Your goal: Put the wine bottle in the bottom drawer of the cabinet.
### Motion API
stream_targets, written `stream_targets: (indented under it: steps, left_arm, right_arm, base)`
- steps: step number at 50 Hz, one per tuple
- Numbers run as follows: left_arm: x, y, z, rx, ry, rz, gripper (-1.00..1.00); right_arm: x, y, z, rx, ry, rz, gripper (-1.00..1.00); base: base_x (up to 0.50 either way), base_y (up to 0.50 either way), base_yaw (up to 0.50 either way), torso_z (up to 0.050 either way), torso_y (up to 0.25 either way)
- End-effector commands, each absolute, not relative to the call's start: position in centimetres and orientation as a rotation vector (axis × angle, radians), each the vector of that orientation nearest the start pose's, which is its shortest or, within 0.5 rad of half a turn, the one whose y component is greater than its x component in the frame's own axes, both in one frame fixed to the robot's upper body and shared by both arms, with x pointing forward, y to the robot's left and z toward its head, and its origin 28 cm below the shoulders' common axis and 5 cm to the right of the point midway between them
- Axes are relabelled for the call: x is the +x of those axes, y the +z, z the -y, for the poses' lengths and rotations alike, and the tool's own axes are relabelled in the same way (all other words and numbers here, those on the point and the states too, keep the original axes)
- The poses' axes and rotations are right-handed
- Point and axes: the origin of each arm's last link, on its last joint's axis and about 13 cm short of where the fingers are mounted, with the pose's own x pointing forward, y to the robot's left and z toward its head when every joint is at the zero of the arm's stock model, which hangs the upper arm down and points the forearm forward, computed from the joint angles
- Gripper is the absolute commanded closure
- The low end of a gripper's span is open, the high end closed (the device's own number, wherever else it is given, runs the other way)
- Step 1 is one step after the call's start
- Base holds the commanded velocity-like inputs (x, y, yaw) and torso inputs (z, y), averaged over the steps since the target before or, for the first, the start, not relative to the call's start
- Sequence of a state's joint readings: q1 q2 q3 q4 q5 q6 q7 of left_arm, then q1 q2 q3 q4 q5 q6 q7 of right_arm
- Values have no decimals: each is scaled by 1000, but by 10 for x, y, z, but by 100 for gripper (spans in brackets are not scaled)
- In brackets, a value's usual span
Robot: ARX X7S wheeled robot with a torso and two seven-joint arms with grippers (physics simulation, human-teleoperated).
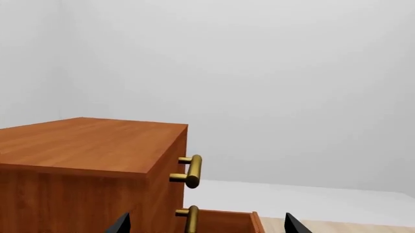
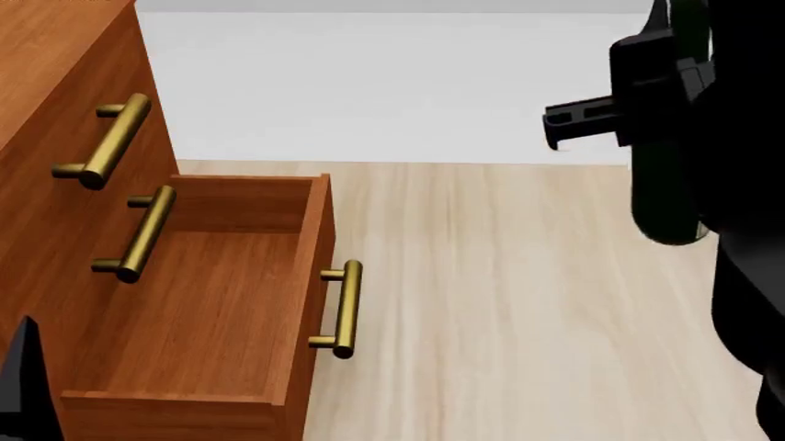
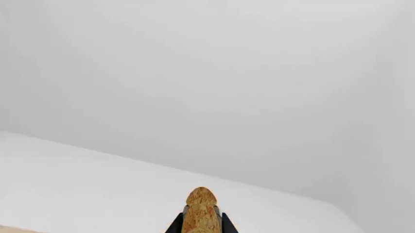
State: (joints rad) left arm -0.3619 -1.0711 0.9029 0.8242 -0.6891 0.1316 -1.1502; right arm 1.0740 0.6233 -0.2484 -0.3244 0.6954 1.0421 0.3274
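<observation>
Wine bottle (image 3: 201, 211) cork pinched by right claw (image 3: 201, 224), wrist view only; left claw (image 1: 204, 224) spread.

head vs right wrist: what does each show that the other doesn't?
Only the head view: the cabinet, its bottom drawer pulled open with nothing inside, three brass handles, and the light wood floor. The right arm shows as a dark mass, and its hand is visible there.

Only the right wrist view: between the right hand's fingers, a tan cork-coloured top, apparently the wine bottle's; the bottle's body is out of frame.

Both: the white ground and pale grey backdrop.
</observation>
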Motion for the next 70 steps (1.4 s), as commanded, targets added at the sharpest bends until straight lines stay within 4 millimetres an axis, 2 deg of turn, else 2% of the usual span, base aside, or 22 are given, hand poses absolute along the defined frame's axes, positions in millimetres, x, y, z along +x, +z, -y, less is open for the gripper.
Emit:
stream_targets:
  steps: [1,14,22,36,46,57,70]
  left_arm:
    - [145,163,-222,-64,26,269,-100]
    - [145,162,-223,-61,31,270,-100]
    - [146,162,-223,-66,27,269,-100]
    - [145,164,-224,-72,29,274,-100]
    - [145,162,-226,-71,35,268,-100]
    - [144,163,-227,-67,39,272,-100]
    - [145,163,-228,-70,43,271,-100]
  right_arm:
    - [303,331,157,-261,27,212,100]
    - [313,348,136,-252,124,212,100]
    - [318,361,123,-186,200,181,100]
    - [337,378,96,-184,275,185,100]
    - [351,379,80,-152,331,162,100]
    - [359,386,65,-135,376,138,100]
    - [364,376,46,-84,450,63,100]
  base:
    - [0,0,0,0,0]
    - [0,0,0,0,1]
    - [0,0,0,0,0]
    - [0,0,0,0,1]
    - [0,0,0,0,1]
    - [0,0,0,0,1]
    - [0,0,0,1,1]
